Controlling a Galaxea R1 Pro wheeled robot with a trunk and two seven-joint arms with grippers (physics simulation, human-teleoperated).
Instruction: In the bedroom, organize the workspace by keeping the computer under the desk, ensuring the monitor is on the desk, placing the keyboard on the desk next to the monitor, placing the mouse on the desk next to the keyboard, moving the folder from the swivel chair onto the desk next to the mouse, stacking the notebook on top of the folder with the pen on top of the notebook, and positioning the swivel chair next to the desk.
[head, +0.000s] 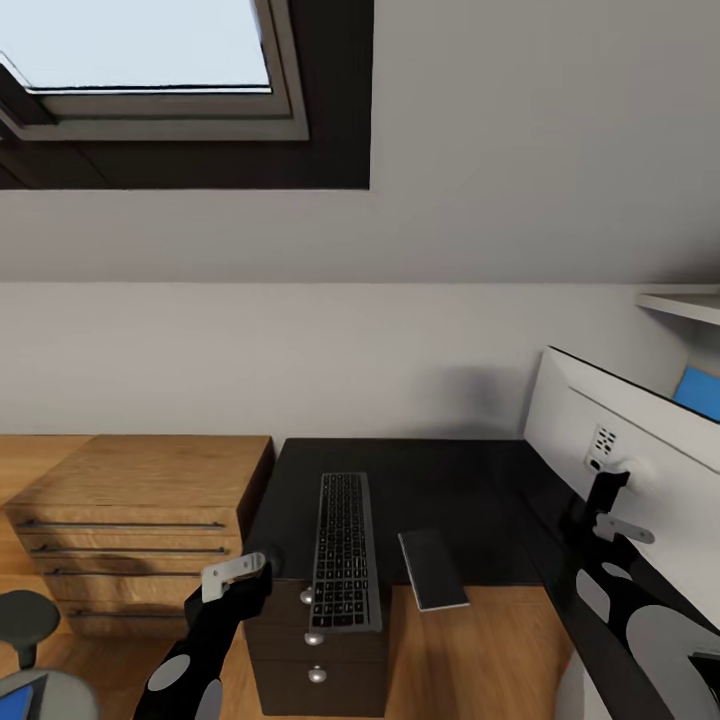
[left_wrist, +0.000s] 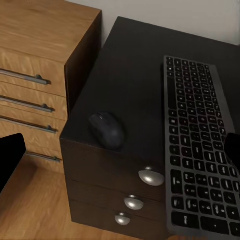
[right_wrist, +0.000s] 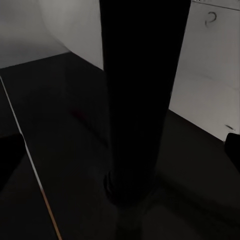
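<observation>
Two grippers are open: the left gripper (head: 237, 577) hangs just beside the mouse (left_wrist: 107, 129), left of the keyboard (head: 343, 551); the right gripper (head: 612, 508) faces the monitor's stand (right_wrist: 137, 100).

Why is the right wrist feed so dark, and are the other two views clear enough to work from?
Right wrist view: the monitor's black stand sits close before the lens, little light. Left wrist view: evenly lit, sharp; small black mouse and slim grey keyboard read clearly on the glossy black desk. Head view: bright skylight, no glare on the desk.
</observation>
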